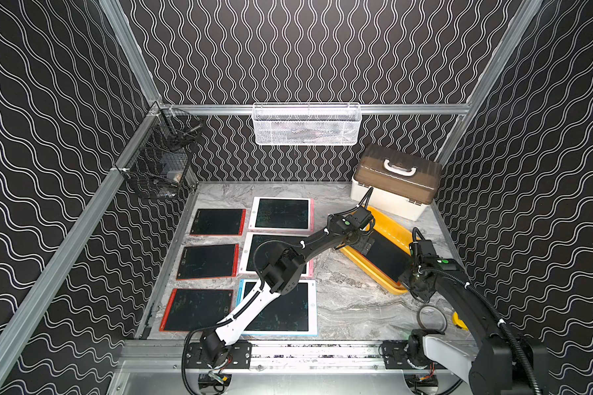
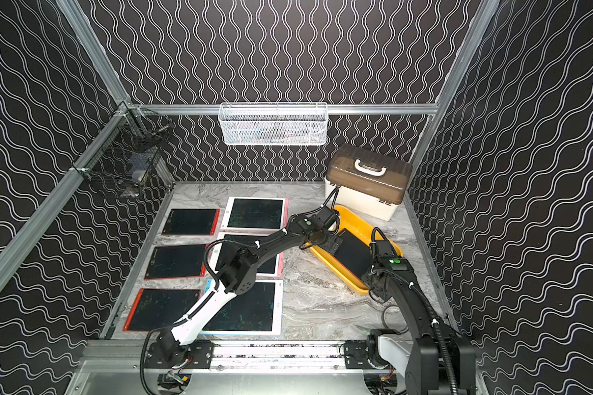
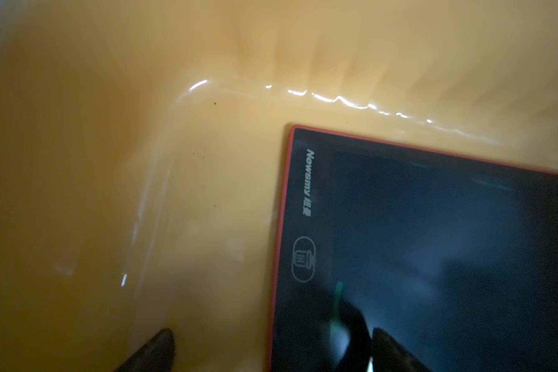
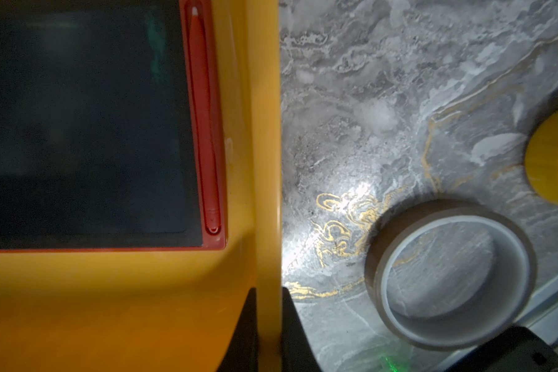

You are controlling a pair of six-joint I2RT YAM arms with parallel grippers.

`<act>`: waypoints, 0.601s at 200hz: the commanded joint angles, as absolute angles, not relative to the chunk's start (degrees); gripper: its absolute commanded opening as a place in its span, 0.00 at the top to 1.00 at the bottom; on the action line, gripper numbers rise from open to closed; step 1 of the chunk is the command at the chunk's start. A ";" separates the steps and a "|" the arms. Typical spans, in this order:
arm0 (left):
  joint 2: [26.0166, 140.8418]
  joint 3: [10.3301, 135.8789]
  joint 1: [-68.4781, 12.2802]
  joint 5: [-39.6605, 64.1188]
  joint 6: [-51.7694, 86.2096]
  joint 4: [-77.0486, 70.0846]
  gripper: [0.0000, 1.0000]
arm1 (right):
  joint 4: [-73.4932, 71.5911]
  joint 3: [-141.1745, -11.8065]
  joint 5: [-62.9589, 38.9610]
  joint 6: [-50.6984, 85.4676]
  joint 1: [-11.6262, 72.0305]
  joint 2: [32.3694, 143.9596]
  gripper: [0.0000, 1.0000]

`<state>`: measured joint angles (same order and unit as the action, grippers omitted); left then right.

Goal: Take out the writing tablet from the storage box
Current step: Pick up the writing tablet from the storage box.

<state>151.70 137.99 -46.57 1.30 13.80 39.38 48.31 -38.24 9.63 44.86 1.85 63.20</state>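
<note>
Tablet (image 1: 387, 260) in storage box (image 1: 396, 227), one end hidden under spread left gripper (image 3: 271, 331), right gripper (image 4: 268, 290) pinching box rim.

Top pair: looked down from high at front toward back wall (image 1: 305, 51); covered nearly the same whole cell. Left wrist: sat very close, faced into storage box (image 3: 110, 161) at writing tablet (image 3: 432, 241) corner. Right wrist: close over box rim, caught table (image 4: 400, 96) and tape roll (image 4: 377, 264). Overlapped on box and tablet.

A cream plastic case with a brown lid (image 1: 396, 183) is sitting on the grey marble tabletop (image 1: 350, 301). A brown tape roll (image 4: 374, 270) is lying flat there.
</note>
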 commanded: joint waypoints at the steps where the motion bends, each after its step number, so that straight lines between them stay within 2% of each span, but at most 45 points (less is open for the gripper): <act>1: 152.53 136.54 -47.45 9.58 16.96 44.64 0.01 | 49.57 -38.83 10.23 44.65 2.11 63.60 0.94; 74: 148.13 132.36 -48.32 34.45 26.06 40.09 0.01 | 47.00 -40.32 10.85 43.28 2.11 67.52 0.94; 120: 143.74 132.66 -48.29 43.06 33.04 31.87 0.01 | 46.40 -40.96 11.94 42.91 2.06 68.25 0.94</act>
<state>148.07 132.88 -48.38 34.30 27.33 35.57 47.24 -40.51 10.81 42.85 2.04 67.88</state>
